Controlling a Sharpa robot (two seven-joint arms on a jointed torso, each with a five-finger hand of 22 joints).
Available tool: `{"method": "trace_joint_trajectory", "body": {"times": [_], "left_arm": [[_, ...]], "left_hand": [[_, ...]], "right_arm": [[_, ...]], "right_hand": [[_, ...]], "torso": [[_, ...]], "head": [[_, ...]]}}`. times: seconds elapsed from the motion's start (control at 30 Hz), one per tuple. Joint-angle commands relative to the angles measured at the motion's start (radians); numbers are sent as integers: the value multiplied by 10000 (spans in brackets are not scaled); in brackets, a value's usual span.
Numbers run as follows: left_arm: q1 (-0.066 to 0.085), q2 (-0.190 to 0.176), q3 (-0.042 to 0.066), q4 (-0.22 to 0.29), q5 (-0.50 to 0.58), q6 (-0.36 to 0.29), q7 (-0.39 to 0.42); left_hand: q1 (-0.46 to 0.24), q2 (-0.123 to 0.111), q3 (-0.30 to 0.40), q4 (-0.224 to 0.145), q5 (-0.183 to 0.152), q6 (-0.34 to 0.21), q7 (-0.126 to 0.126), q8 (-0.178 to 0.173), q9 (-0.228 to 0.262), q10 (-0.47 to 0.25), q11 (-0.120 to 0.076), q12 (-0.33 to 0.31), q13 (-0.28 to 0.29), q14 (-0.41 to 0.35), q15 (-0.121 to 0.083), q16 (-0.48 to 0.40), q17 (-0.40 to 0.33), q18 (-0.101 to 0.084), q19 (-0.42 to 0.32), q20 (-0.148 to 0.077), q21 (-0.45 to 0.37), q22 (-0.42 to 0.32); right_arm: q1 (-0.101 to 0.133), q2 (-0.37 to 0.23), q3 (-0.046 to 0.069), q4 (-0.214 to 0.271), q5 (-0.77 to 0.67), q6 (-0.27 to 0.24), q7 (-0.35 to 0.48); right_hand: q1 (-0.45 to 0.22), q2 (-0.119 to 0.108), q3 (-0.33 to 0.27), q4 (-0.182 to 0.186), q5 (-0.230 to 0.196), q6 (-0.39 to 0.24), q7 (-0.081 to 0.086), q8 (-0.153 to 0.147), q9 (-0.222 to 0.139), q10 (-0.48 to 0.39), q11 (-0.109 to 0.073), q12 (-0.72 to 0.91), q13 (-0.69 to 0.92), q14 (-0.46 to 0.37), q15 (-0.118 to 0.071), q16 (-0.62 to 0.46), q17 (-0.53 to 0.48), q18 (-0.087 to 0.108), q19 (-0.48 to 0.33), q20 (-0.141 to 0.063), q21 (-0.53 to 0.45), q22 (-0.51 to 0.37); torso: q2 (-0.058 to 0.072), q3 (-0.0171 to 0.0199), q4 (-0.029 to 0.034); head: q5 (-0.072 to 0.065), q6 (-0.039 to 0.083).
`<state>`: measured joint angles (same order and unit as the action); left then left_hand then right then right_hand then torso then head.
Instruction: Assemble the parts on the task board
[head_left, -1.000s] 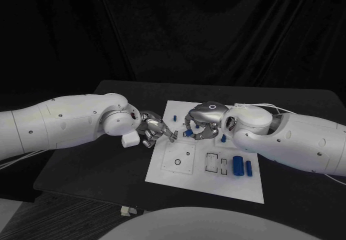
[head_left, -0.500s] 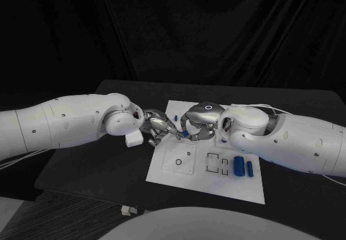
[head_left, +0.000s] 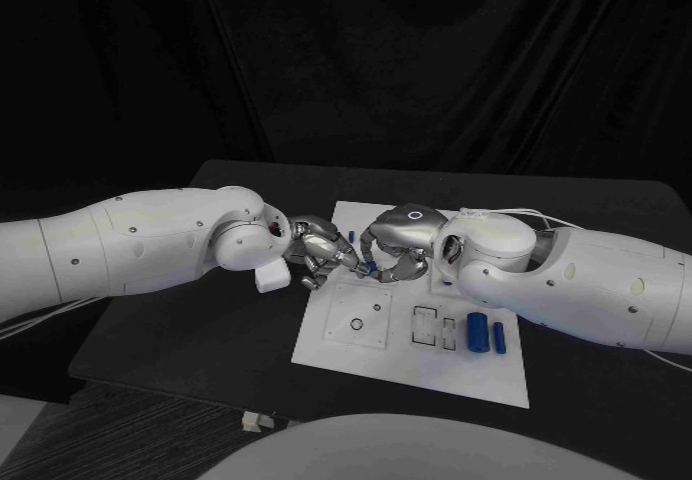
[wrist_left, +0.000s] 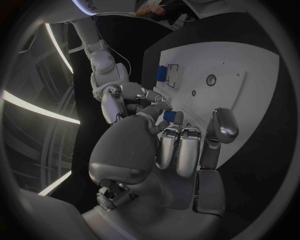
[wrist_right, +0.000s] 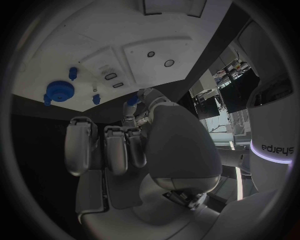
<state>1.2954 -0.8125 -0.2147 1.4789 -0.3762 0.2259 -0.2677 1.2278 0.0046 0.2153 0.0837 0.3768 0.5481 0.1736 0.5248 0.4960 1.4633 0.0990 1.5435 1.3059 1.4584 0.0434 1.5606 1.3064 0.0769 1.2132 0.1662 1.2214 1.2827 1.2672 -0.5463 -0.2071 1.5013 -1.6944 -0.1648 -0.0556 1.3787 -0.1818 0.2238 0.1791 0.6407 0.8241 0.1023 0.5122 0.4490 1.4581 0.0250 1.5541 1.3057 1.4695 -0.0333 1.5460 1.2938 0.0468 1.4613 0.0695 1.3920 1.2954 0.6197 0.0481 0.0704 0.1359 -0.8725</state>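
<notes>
White plate, the task board (head_left: 411, 345), lies mid-table on the black table (head_left: 188, 340); we log it with two silver hands meeting over its far left part. The left hand (head_left: 320, 258) and the right hand (head_left: 400, 252) come together there, fingertips touching around a small blue part (head_left: 371, 268) held well above the board. In the left wrist view we see the same small blue part (wrist_left: 169, 116) pinched at the left hand's (wrist_left: 178, 145) fingertips, the right hand's (wrist_left: 134, 95) fingers closed on it from the other side. We cannot tell which hand bears the weight. On the board's near right corner we list two blue pieces (head_left: 486, 332) lying side by side, beside empty rectangular slots (head_left: 427, 325); a blue peg (head_left: 351, 236) stands near the far left edge. The right wrist view adds a round blue toothed piece (wrist_right: 60, 91) on the board.
</notes>
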Motion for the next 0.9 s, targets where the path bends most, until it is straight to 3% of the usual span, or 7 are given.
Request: {"method": "trace_joint_trajectory", "body": {"times": [0.03,0.27,0.6,0.7,0.77,0.9], "left_arm": [[-13,60,21,-29,98,35,354],[-38,114,21,-122,98,109,261],[-55,100,20,-238,98,251,28],[-60,94,20,-294,98,345,-21],[-62,93,20,-318,98,397,-28],[-67,105,20,-390,98,554,-1]], "left_hand": [[210,-17,-213,-75,316,-93,115,105,-161,-71,95,-159,1930,1124,112,102,2644,316,-115,-31,-151,13],[428,35,-80,-167,615,-40,108,117,-237,-109,87,-173,1903,1124,103,102,2644,320,-134,-32,-175,43],[453,22,-68,-183,637,-32,110,118,-252,-182,86,-201,1857,1124,103,102,2644,334,-187,-32,-229,12],[425,-42,-102,-166,528,-76,130,91,-294,-264,105,-232,1806,1077,116,87,2599,346,-254,-27,-297,-14],[362,-133,-215,-113,90,-503,193,-3,-359,-586,139,-352,1615,962,152,50,2490,388,-474,2,-511,-110],[407,-175,-275,-132,-23,-910,198,-24,-370,-771,110,-415,1512,913,144,36,2446,411,-569,6,-606,-127]], "right_arm": [[11,26,1,87,6,-140,-126],[11,48,1,92,6,-148,-152],[11,28,1,99,6,-131,-174],[11,25,1,114,6,-124,-173],[11,26,1,122,6,-122,-171],[11,28,1,139,6,-121,-170]], "right_hand": [[-150,41,519,-66,-150,227,-96,286,305,1127,-38,167,2651,1013,-73,248,2770,19,78,-4,-171,2110],[-134,57,541,-82,-166,242,-97,279,312,1127,-39,167,2651,1013,-74,248,2770,20,79,-5,-174,2109],[-106,75,574,-110,-175,273,-102,276,326,1127,-42,167,2651,1013,-76,248,2770,26,68,-6,-199,2101],[-100,77,579,-117,-176,277,-103,275,328,1127,-43,167,2651,1013,-77,248,2770,31,57,-6,-220,2094],[-100,77,579,-117,-176,277,-103,275,328,1127,-43,167,2651,1013,-77,248,2770,31,57,-6,-220,2094],[-100,77,579,-117,-176,277,-103,275,328,1127,-43,167,2651,1013,-77,248,2770,31,57,-6,-220,2094]], "torso": [[4,2,-1],[16,11,2],[12,4,-2],[4,3,-7],[2,4,-6],[3,6,3]], "head": [[-1,-1],[-16,-1],[-7,-1],[-16,-1],[-21,-1],[-29,-1]]}}
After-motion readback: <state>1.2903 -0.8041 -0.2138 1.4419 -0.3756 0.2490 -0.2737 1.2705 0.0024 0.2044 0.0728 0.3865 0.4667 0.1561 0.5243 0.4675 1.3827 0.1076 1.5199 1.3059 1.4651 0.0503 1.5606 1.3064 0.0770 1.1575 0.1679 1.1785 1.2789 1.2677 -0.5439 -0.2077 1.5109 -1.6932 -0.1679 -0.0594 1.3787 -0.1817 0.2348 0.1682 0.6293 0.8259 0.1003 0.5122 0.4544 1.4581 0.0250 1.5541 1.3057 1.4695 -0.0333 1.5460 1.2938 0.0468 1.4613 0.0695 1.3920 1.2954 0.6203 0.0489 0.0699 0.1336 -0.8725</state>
